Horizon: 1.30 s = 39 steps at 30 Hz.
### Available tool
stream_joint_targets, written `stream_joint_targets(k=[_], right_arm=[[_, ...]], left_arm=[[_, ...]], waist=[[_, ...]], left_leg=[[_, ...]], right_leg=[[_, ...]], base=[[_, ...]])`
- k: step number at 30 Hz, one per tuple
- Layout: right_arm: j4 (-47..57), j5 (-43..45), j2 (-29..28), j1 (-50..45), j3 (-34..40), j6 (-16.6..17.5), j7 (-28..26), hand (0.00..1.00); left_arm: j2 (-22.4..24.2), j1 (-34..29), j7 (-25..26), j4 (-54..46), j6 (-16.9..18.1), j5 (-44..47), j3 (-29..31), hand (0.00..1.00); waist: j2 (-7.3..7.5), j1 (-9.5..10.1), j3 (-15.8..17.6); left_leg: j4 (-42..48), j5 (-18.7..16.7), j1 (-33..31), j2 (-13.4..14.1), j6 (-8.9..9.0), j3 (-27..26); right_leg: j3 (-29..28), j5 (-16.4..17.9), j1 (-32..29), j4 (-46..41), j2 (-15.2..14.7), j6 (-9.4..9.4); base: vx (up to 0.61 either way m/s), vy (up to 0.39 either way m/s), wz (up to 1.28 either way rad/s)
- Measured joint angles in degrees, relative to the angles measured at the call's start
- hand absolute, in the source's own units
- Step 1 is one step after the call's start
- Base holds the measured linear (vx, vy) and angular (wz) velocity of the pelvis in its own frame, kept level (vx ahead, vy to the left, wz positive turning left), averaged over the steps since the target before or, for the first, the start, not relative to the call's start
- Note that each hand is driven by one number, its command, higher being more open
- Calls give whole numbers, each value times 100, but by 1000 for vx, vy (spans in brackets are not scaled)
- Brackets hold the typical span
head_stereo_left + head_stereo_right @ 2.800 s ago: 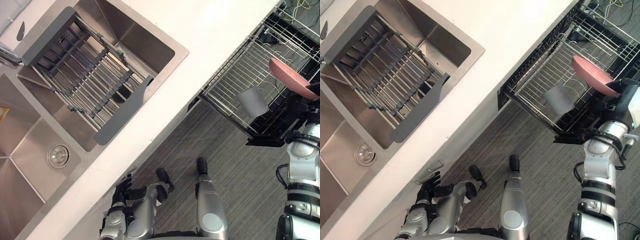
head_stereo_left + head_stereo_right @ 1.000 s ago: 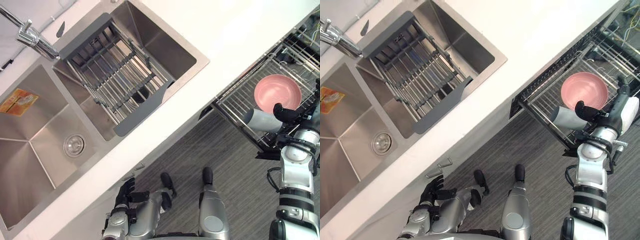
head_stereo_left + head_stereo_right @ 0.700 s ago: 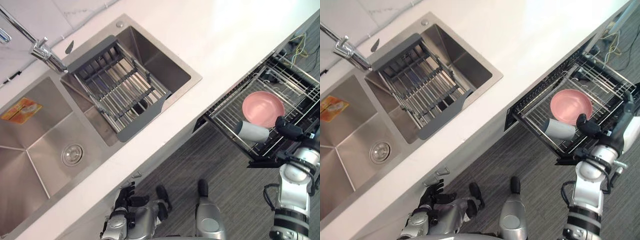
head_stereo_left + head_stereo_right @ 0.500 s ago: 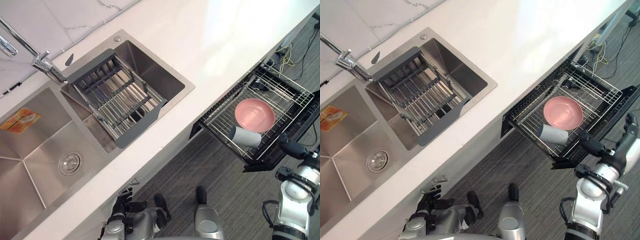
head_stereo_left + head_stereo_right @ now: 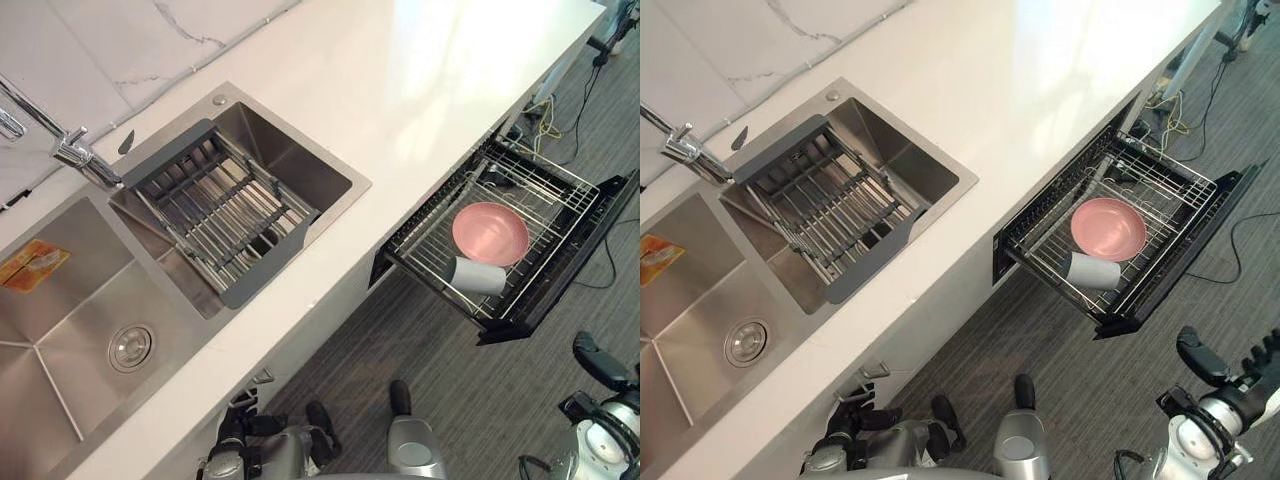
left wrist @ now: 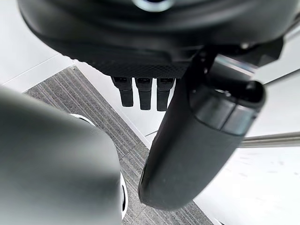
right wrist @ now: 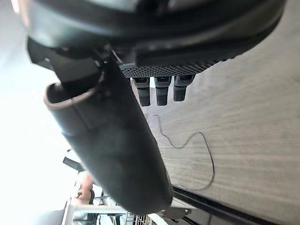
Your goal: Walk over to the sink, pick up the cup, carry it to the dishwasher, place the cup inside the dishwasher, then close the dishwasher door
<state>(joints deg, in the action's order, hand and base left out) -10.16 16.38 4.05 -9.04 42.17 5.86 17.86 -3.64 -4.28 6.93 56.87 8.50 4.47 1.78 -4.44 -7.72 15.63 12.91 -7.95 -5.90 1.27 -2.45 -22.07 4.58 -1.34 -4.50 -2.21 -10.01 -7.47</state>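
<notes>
Grey and plain, the cup (image 5: 478, 276) lies on its side in the pulled-out dishwasher rack (image 5: 428, 228), touching the pink bowl (image 5: 490, 233), with its mouth facing the sink (image 5: 60, 305). The dishwasher door (image 5: 562, 274) hangs open, and bare floor (image 5: 470, 385) lies beside it, below the worktop (image 5: 400, 80) edge. The right hand (image 5: 1197, 361), which was at the bowl a second ago, has drawn well clear, its fingers relaxed and empty. The left hand (image 5: 238, 428) hangs low with loose fingers.

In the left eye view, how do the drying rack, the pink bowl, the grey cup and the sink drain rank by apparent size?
1. the drying rack
2. the pink bowl
3. the grey cup and the sink drain: they look about alike, so I do not rank them.
</notes>
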Motion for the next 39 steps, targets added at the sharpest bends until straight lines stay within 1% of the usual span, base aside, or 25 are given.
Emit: stream_joint_targets(k=[2,4,6,10,13,16,20,23,26,28,30,34,38,39], right_arm=[[-160,487,14,1,-21,62,-256,90],[-430,1063,113,-6,-197,144,-595,90],[-628,1398,182,1,-321,176,-823,90],[-950,1736,322,52,-587,203,-1161,90],[-1120,1776,393,192,-727,206,-1291,90],[-1232,1775,513,256,-901,208,-1312,90],[-1340,1777,555,415,-908,208,-1331,90],[-1399,1778,712,519,-1058,210,-1314,90],[-1405,1778,798,712,-1073,228,-1246,90],[-1433,1790,859,893,-1062,274,-1028,90],[-1551,1806,895,952,-1024,355,-909,90],[-1706,1836,996,1315,-986,371,-728,90],[-1851,1838,1065,1532,-1001,434,-659,90],[-1861,1837,1080,1611,-1025,434,-652,90]], left_arm=[[0,-25,-45,-7,0,1,35,90],[-4,-35,-98,-7,-2,2,69,90],[-8,-35,-114,-8,-1,2,69,90],[-17,-91,-227,-8,-7,4,74,90],[-19,-93,-245,-12,-10,4,74,90],[-23,-92,-268,-31,-10,4,75,90],[-32,-91,-328,-59,7,2,82,90],[-32,-92,-357,-67,60,-4,57,90],[-32,-93,-376,-64,114,-16,36,90],[-31,-96,-384,-47,155,-16,23,90],[-31,-98,-383,-47,177,-16,19,90],[-16,-103,-382,-46,185,-16,13,90],[-21,-99,-376,-64,206,-14,10,90],[-27,-85,-376,-111,220,-14,10,90]], waist=[[-2,12,-26],[-3,33,-27],[-6,46,-31],[-49,76,-134],[-57,90,-139],[-60,132,-141],[-66,199,-142],[-93,218,-132],[-158,223,-115],[-244,231,-119],[-296,234,-102],[-416,263,-29],[-442,279,28],[-443,280,121]], left_leg=[[-8,0,14,4,1,-47],[-25,-1,47,4,1,-111],[-25,-1,52,3,2,-120],[-38,1,58,-3,0,-120],[-40,6,60,-4,-3,-118],[-42,8,57,-8,-5,-116],[-47,11,37,-20,-8,-90],[-54,16,-1,-38,-15,-57],[-53,28,-57,-58,-32,-29],[-53,51,-127,-76,-41,44],[-53,73,-178,-87,-48,109],[-54,111,-223,-90,-45,146],[-50,155,-356,-93,-46,184],[-44,164,-361,-94,-51,197]], right_leg=[[-44,1,-22,-22,2,0],[-109,14,-62,-79,3,5],[-119,15,-67,-87,1,7],[-116,15,-74,-88,-3,5],[-112,14,-78,-89,-3,4],[-111,15,-95,-89,-6,3],[-86,25,-107,-92,-15,-8],[-54,53,-142,-124,-33,-22],[-34,91,-214,-197,-54,-35],[35,94,-246,-200,-68,-38],[98,96,-257,-204,-79,-37],[130,121,-312,-279,-87,-26],[162,131,-454,-327,-96,-24],[174,131,-455,-345,-99,-23]], base=[[-31,3,-13],[-51,10,-15],[-45,6,-4],[-16,1,0],[0,0,0],[-10,0,0],[-8,1,2],[-16,1,6],[-9,4,6],[-3,-2,16],[-12,-7,17],[-35,-9,6],[-61,-11,6],[-32,-3,5]])
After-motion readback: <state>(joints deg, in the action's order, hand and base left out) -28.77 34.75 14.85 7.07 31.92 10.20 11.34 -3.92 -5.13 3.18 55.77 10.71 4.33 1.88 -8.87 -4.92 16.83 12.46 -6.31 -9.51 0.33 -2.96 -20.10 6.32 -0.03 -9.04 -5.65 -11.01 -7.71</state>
